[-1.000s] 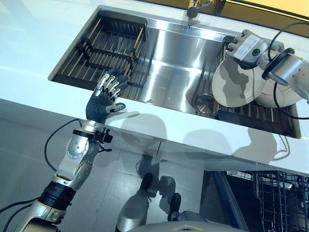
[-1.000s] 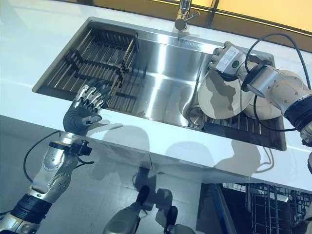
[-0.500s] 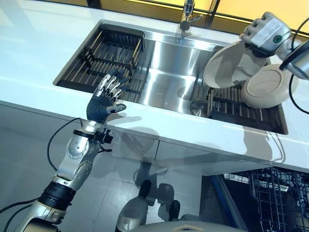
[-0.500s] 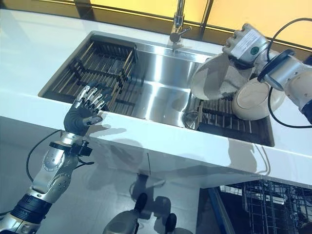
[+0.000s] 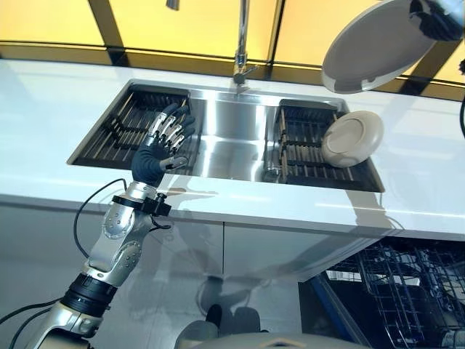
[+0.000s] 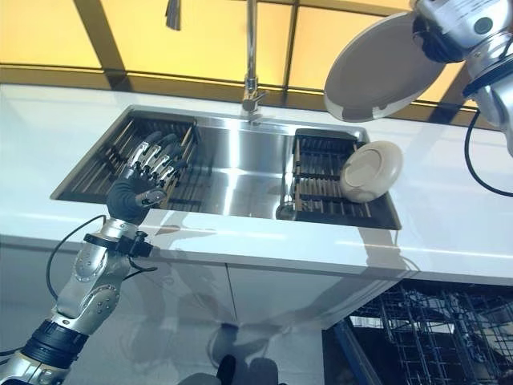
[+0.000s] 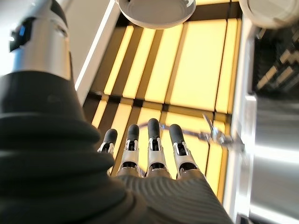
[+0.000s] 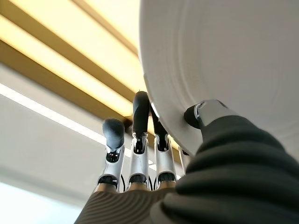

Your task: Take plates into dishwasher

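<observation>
White plate (image 5: 374,45) hangs high over the sink (image 5: 232,138) in the left eye view, held at its upper edge by our right hand (image 5: 434,13); a second plate (image 5: 353,137) leans in the sink rack (image 5: 305,149). Our left hand (image 5: 161,149) hovers over the sink's other end.

The right eye view shows the dishwasher rack (image 6: 433,333) open below the counter.

In the left wrist view the fingers (image 7: 152,144) stand straight, holding nothing.

The right wrist view shows the thumb pressed on the plate's face, fingers probably behind the rim, so it seems pinched.

We should keep that pinch firm and lower the plate edge-on between the tines. We can read no writing.
</observation>
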Robot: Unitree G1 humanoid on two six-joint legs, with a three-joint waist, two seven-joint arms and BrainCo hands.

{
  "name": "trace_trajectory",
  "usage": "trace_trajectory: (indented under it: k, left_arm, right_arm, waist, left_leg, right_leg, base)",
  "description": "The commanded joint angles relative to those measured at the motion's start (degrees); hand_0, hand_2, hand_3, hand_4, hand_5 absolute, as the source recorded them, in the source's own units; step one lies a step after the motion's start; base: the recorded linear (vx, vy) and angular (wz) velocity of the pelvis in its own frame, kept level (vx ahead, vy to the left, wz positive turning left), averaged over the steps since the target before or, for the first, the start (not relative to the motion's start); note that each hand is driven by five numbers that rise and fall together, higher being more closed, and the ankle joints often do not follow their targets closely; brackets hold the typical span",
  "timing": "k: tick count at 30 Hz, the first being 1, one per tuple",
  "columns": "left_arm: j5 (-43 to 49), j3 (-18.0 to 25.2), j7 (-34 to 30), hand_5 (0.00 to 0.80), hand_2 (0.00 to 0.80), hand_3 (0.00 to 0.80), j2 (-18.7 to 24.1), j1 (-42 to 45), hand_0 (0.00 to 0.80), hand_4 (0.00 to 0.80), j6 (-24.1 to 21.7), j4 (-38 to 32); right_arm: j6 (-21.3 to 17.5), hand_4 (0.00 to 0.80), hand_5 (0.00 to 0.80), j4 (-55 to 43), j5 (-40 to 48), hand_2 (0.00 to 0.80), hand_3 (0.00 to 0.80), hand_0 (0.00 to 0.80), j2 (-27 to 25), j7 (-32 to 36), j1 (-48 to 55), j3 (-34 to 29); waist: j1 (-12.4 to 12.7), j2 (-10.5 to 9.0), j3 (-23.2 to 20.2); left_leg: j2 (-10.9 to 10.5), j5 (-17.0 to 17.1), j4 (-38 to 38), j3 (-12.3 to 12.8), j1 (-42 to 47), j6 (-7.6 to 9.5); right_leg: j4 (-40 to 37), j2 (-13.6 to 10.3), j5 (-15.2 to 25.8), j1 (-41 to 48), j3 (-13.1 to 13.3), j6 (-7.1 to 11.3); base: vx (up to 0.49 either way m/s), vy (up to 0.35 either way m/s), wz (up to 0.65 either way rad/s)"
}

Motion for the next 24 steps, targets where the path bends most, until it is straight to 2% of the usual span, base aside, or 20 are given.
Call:
trace_trajectory:
  k: [1, 8, 14, 24]
  left_arm:
    - [-1.5, -0.2, -1.1, 0.0, 0.0, 0.0, 0.3, 1.0, 0.0, 0.0, -1.6, -1.0]
    - [-1.1, -1.1, -1.5, 0.0, 0.0, 0.0, -0.6, 0.2, 0.0, 0.0, -1.2, -1.1]
    - [0.0, -1.5, -1.6, 0.0, 0.0, 0.0, -1.9, -0.3, 0.0, 0.0, -0.5, -1.5]
    - [3.1, 0.5, 1.2, 0.0, 0.0, 0.0, -4.5, -1.1, 0.0, 0.0, 1.1, -2.3]
  right_arm:
    - [3.9, 0.8, 0.8, 2.6, 4.2, 0.8, 0.8, 0.8, -5.9, 1.4, -3.1, -1.9]
    - [4.8, 0.8, 0.8, 1.6, 5.0, 0.8, 0.8, 0.8, -9.2, 6.0, 3.3, -6.6]
    - [5.2, 0.8, 0.8, 0.8, 5.8, 0.8, 0.8, 0.8, -11.6, 10.2, 11.2, -12.9]
    - [8.9, 0.8, 0.8, -4.5, 7.6, 0.8, 0.8, 0.8, -11.5, 18.9, 35.6, -34.6]
  waist:
    - [-1.1, -0.66, -5.5]
    - [-3.4, -0.53, -5.9]
    - [-5.5, -0.54, -6.0]
    - [-9.0, -0.69, -5.7]
  left_leg:
    - [-1.8, -8.8, 0.0, 3.0, 5.2, 3.09]
    - [-1.4, -9.4, 0.0, 5.4, 5.7, 3.28]
    - [-1.0, -9.8, 0.0, 7.4, 6.0, 3.45]
    - [-0.6, -10.3, 0.0, 10.4, 5.9, 3.84]
  right_leg:
    - [0.5, 3.1, 1.8, -1.8, 0.6, 0.13]
    - [0.5, 3.3, 2.4, -2.1, 2.5, 0.43]
    - [0.5, 3.7, 3.0, -2.6, 4.4, 0.69]
    - [0.5, 4.3, 4.2, -3.8, 7.6, 1.06]
  base:
    - [0.004, 0.021, -0.27]
    - [0.003, 0.02, -0.22]
    - [0.001, 0.023, -0.21]
    - [0.001, 0.015, -0.2]
